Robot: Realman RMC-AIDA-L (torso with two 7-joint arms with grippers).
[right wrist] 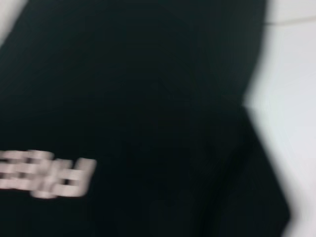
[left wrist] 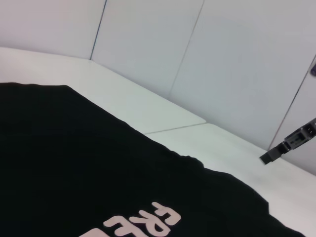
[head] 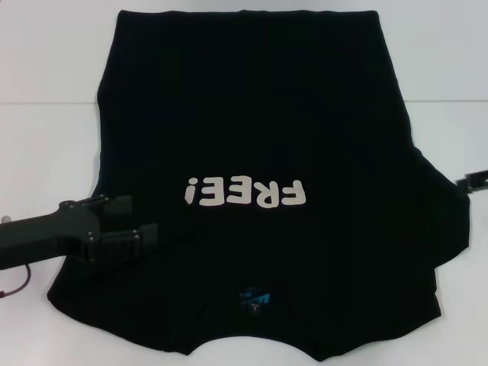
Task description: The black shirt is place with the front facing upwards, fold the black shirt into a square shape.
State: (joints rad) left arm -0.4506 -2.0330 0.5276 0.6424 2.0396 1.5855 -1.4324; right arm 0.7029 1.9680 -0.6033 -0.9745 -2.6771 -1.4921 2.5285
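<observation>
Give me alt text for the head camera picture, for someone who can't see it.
A black shirt lies spread flat, front up, on a white table, its cream "FREE!" lettering upside down from the camera and its neck label nearest the robot. The left gripper reaches over the shirt's left sleeve area, while only the tip of the right gripper shows at the right edge.

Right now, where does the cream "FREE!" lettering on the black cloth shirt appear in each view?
Head view: cream "FREE!" lettering sits mid-shirt, upside down, beside the left claw.
Left wrist view: only part shows at the bottom edge.
Right wrist view: blurred, at the lower left edge.
Shared landmark: the black cloth shirt around it.
</observation>
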